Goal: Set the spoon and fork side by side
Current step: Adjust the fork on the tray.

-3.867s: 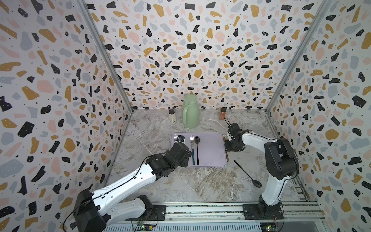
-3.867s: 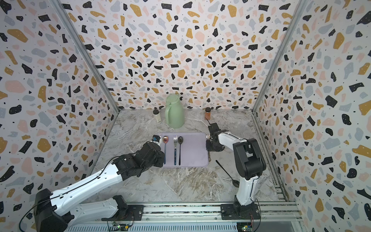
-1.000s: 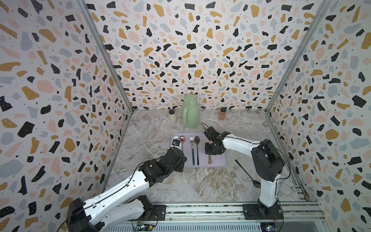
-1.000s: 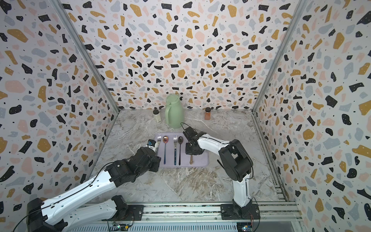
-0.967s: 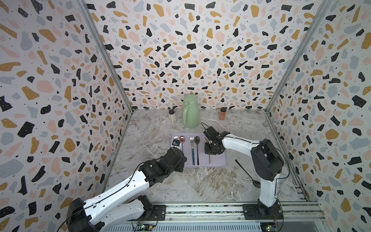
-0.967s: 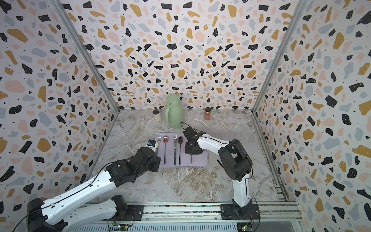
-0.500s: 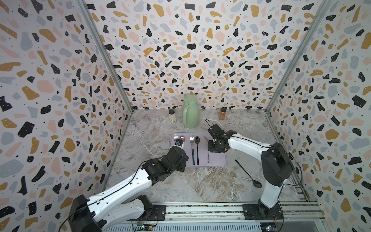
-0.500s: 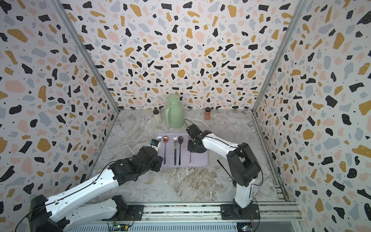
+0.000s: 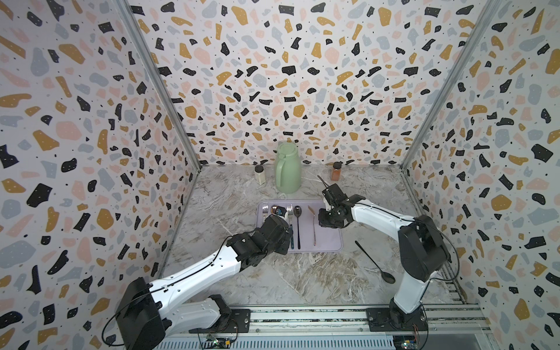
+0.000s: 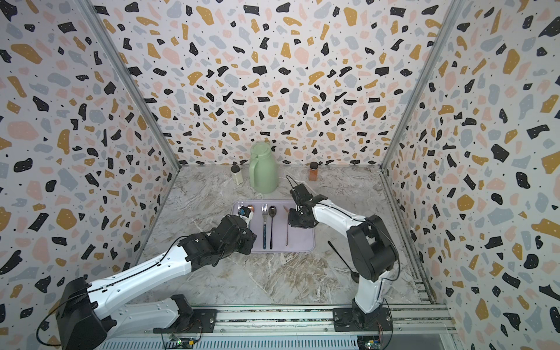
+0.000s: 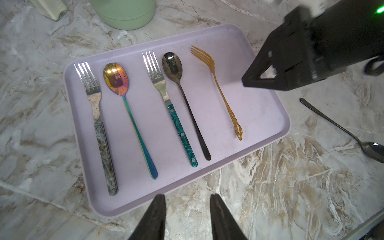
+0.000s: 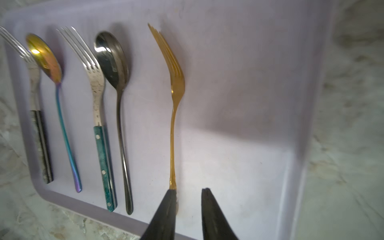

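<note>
Right wrist view shows the right gripper [image 12: 188,190] released and empty, jaws apart over the handle end of the gold fork [image 12: 173,116]. This fork lies on its side on the tray [image 12: 259,62]. The left gripper [image 11: 187,196] is also open and empty. I judge the next move is to fetch the black spoon [image 9: 388,277] from the desk [image 9: 303,272] and lay it beside the fork.

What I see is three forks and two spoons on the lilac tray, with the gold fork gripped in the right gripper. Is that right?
Not quite. The gold fork is not gripped. The left wrist view shows it lying on its side and free on the lilac tray, and the right wrist view shows the right gripper with its jaws apart and nothing between them. The rest of your count holds.
</note>
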